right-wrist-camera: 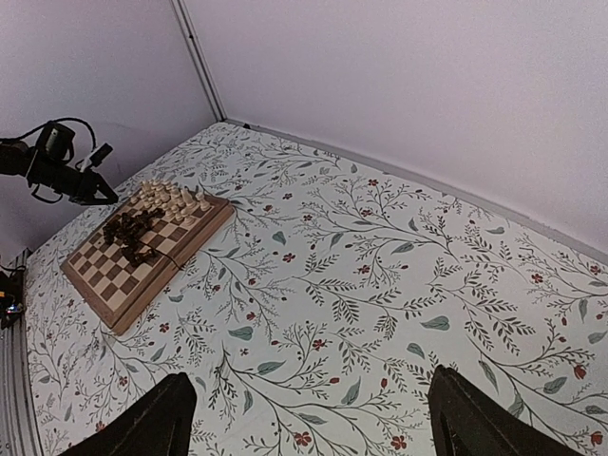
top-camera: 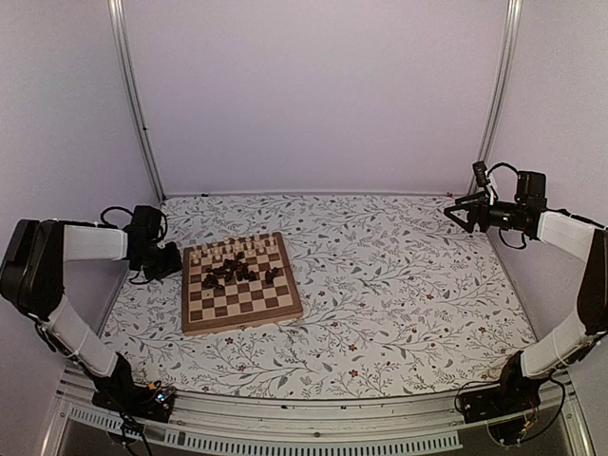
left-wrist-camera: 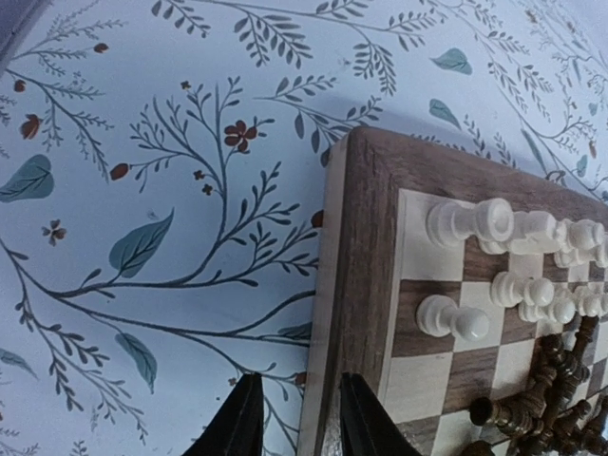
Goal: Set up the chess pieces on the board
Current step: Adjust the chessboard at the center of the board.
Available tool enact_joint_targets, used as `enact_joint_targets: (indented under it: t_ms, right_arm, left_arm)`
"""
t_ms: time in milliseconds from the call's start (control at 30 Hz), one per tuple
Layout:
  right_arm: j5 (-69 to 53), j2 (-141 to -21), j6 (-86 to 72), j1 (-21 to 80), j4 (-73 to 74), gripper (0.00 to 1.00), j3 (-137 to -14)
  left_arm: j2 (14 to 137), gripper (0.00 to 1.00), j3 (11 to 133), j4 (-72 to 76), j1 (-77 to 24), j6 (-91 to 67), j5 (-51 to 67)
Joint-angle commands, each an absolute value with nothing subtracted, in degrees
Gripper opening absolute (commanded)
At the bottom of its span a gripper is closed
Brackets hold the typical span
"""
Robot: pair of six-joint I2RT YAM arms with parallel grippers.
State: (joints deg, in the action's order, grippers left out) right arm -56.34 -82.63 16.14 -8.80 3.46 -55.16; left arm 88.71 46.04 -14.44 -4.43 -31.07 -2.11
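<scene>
The board point(top-camera: 242, 321) lies left of centre on the floral cover. Pale chess pieces point(top-camera: 233, 249) line its far edge in two rows, and dark chess pieces point(top-camera: 237, 271) lie jumbled just in front of them. My left gripper point(top-camera: 166, 258) hovers at the board's far left corner. In the left wrist view its fingers point(left-wrist-camera: 237, 423) stand apart astride the board's rim point(left-wrist-camera: 366, 237) with no piece between them. A pale pawn point(left-wrist-camera: 451, 318) stands close by, and the dark heap point(left-wrist-camera: 551, 399) is to the right. My right gripper point(top-camera: 454, 211) hangs wide open and empty at the far right.
Floral table cover point(top-camera: 399, 285) stretches to the right of the board. Lilac walls and metal posts point(top-camera: 133, 95) enclose the back and sides. In the right wrist view the board point(right-wrist-camera: 180, 261) and my left gripper point(right-wrist-camera: 90, 190) lie far off to the left.
</scene>
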Motion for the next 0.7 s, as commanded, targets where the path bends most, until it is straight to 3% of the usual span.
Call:
enact_joint_targets:
  t_ms: [0,667]
  right_arm:
    - [-57.8,-83.6,16.9,-9.0,4.3,0.88,-57.0]
    - [-58.8,-86.9,17.8,-9.0,6.5,0.85,-58.5]
  left_arm:
    - [93.3,0.3,46.6,-8.1,-3.6,-30.6,2.6]
    - [96.8,0.18,43.6,-1.0,-12.7,-30.7,14.4]
